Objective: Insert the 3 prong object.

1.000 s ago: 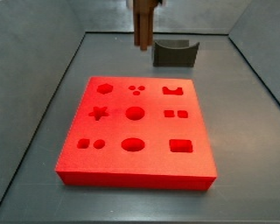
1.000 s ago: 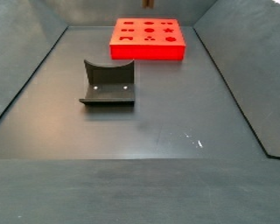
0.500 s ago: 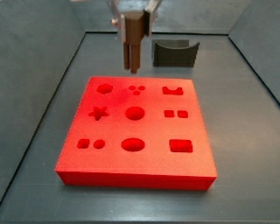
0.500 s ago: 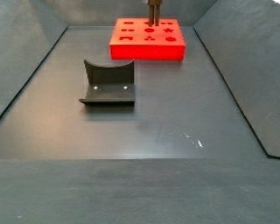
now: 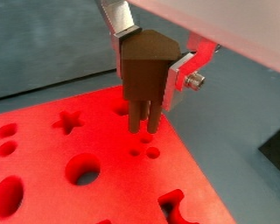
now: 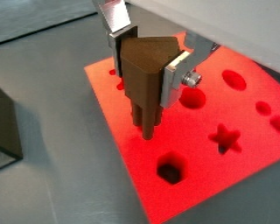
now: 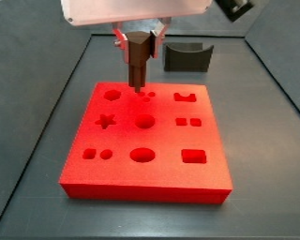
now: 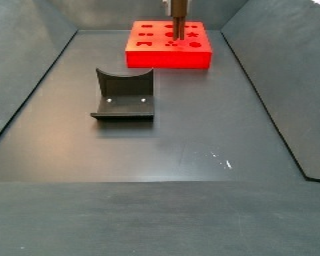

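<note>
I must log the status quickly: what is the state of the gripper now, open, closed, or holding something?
Gripper: closed on the 3 prong object, holding it upright above the red block, prongs pointing down near the three-hole cutout.

Dark grey curved holder block [image 8: 124, 94] on the grey floor [image 8: 190, 150], well apart from everything else

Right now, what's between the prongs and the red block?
Nothing: in a wrist view the prongs of the piece held by the tool hang over the red block, with the three-hole cutout just below them.
</note>
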Motion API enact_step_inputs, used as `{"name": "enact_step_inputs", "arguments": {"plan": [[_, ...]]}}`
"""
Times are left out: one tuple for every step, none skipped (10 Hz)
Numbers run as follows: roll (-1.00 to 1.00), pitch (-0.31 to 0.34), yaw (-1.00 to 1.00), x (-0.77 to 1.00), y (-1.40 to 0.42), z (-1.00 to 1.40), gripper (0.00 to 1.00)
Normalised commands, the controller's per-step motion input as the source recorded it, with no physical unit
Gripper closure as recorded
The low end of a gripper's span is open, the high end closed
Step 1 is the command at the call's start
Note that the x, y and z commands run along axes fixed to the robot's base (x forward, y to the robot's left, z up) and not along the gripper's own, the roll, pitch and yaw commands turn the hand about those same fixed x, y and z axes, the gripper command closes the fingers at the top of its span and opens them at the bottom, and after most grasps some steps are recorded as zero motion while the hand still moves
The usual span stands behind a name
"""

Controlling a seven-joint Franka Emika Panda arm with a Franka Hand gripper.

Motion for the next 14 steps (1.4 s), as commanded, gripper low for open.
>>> {"name": "enact_step_inputs", "arguments": {"plan": [[0.17,0.303,-0.59,0.01,0.0,-0.07,1.0],[0.04,0.324,-0.55,0.09,-0.01,0.01,1.0],[-0.04,0.27,-0.39,0.3,0.0,0.13,1.0],[-0.23,0.114,-0.23,0.42,0.03,0.0,1.0],[-0.32,0.001,-0.22,0.39,0.14,0.0,1.0],[-0.29,0.0,-0.16,0.22,0.14,-0.14,1.0],[-0.32,-0.017,-0.01,0.03,0.09,-0.22,1.0],[-0.32,-0.086,0.0,0.0,0.0,-0.18,1.0],[-0.27,-0.141,0.09,0.0,-0.01,-0.03,1.0],[-0.24,-0.121,0.18,0.0,-0.09,0.0,1.0],[-0.17,-0.067,0.25,0.08,-0.11,0.03,1.0],[-0.09,-0.081,0.19,0.0,-0.09,0.0,1.0],[0.0,-0.11,0.15,0.0,-0.09,-0.09,1.0],[0.1,-0.076,0.1,0.01,-0.09,-0.14,1.0]]}}
